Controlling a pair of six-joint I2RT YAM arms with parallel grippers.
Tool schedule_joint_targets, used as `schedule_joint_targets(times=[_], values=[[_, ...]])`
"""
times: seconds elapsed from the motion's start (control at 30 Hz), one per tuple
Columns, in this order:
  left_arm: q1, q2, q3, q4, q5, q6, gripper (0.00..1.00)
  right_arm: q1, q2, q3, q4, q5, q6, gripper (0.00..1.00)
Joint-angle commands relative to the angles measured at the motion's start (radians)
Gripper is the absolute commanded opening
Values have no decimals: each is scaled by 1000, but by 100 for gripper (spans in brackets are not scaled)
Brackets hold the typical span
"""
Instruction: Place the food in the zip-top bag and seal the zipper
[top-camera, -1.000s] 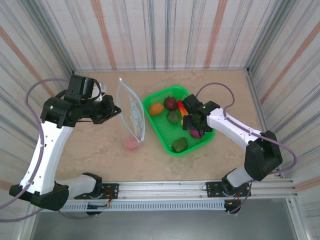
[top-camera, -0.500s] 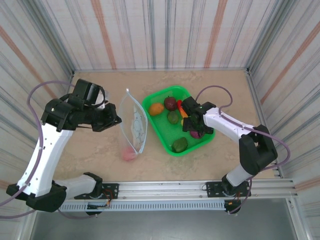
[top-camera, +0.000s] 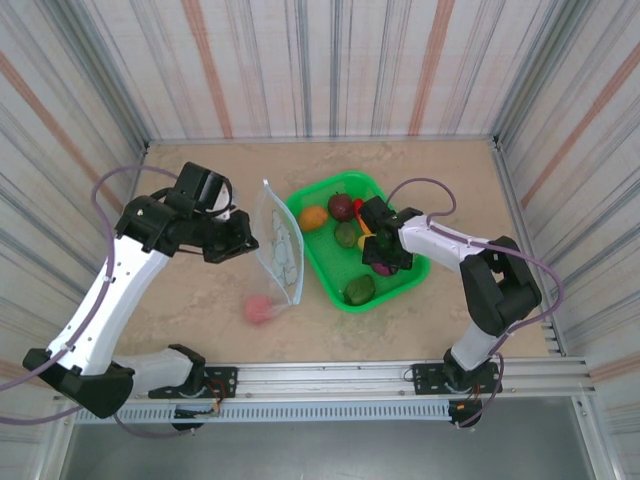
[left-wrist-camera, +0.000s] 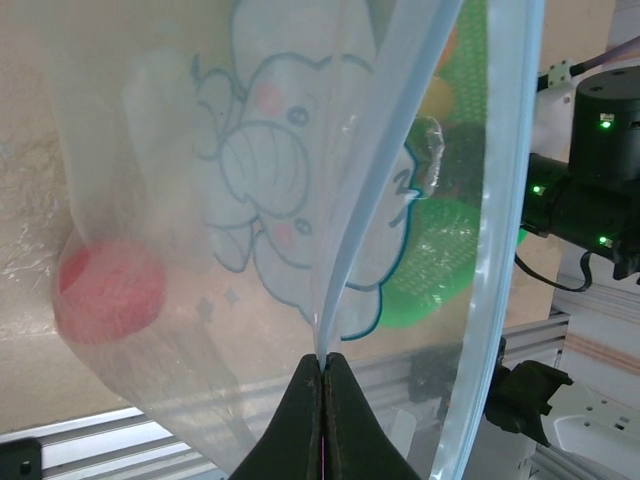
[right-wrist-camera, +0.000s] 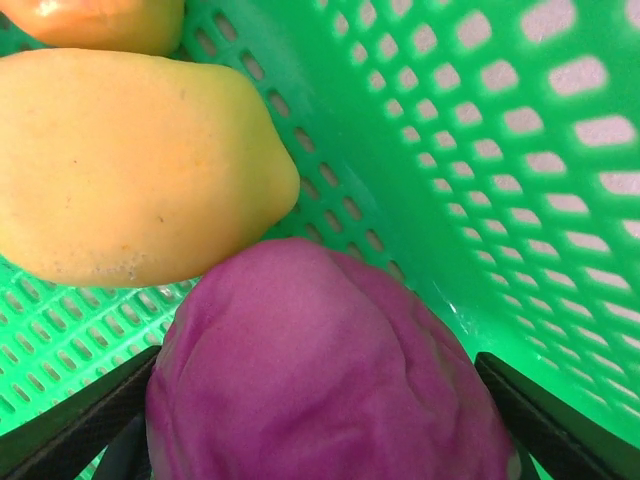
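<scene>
The zip-top bag (top-camera: 281, 250) stands on edge left of the basket, clear with an elephant print (left-wrist-camera: 290, 180). One pink-red piece of food (top-camera: 259, 308) lies in its bottom (left-wrist-camera: 108, 290). My left gripper (top-camera: 245, 243) is shut on one side of the zipper (left-wrist-camera: 372, 190), pinched at the fingertips (left-wrist-camera: 323, 362). The other rim strip (left-wrist-camera: 500, 200) bows away, so the mouth gapes. My right gripper (top-camera: 385, 262) is down in the basket, open, its fingers (right-wrist-camera: 85, 420) close on both sides of a magenta piece (right-wrist-camera: 330, 370). A yellow piece (right-wrist-camera: 130, 165) lies beside it.
The green mesh basket (top-camera: 398, 285) holds orange (top-camera: 313, 217), maroon (top-camera: 341, 206) and dark green (top-camera: 346, 234) pieces, plus a green one (top-camera: 360, 289) at its near corner. Striped walls close in the tan table (top-camera: 190, 320) on three sides.
My left arm has carried the bag to the right, closer to the basket. My right gripper has settled lower over the magenta piece and its fingers have drawn nearer to it.
</scene>
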Motion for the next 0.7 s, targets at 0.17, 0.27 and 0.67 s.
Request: schedule_joint_targets(times=[0.17,0.27,0.67], values=[[1,-33,-34,44,0,-7,0,-4,-245,-58,9,50,-32,68],[2,-30,-29,44,13,1,0,-5,-355,-53,-3,30,-63,67],[4,-32,-32,47,12,-14,0,28,-511,19,12,-131,-92,59]])
